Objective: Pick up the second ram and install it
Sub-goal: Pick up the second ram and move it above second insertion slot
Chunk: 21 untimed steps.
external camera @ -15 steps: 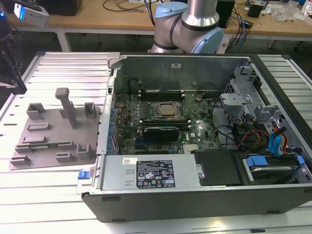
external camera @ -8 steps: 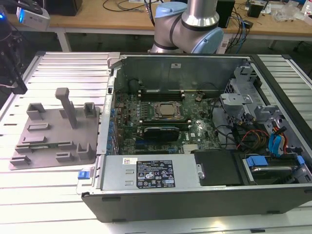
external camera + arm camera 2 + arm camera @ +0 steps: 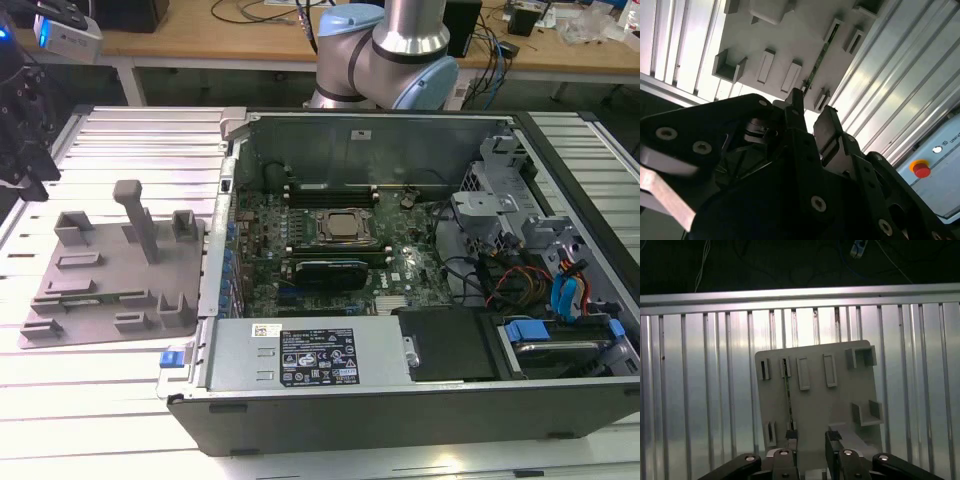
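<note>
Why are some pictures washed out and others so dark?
In the exterior view, glare bleaches the slatted table; in the second wrist view the gripper is a dark silhouette against shiny slats; in the first wrist view the grey fixture plate is evenly lit, the slats behind it bright, only the top strip dark.

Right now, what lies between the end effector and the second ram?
Nothing. In the first wrist view the open end effector hangs over the second ram, which stands on edge in the grey fixture plate, with empty holders around it.
</note>
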Each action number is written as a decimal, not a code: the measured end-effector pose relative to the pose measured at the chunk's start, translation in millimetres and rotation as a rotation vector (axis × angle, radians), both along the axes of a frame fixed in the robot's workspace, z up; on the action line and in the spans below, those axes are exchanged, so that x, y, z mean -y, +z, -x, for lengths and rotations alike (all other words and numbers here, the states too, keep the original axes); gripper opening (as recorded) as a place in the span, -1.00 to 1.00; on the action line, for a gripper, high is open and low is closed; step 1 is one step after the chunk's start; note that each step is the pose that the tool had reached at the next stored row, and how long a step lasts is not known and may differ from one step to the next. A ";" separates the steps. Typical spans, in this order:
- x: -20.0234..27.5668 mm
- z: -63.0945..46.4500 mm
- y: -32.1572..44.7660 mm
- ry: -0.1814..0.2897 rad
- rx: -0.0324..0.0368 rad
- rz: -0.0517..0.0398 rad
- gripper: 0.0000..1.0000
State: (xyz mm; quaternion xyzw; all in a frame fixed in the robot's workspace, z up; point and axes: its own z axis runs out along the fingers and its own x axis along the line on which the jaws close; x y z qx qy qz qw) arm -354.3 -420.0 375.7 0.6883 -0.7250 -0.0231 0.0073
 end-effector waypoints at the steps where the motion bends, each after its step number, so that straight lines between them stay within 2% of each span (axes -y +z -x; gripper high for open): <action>1: 0.1 0.1 -1.4 0.000 0.0000 0.0000 -0.32; 6: 0.0 0.0 -11.2 0.000 0.0001 -0.0001 -0.32; 9: 0.0 0.0 -20.8 0.000 0.0000 0.0000 -0.32; 17: 0.0 0.0 -35.0 0.000 0.0000 0.0000 -0.32; 21: 0.0 0.0 -39.3 0.000 0.0000 0.0000 -0.32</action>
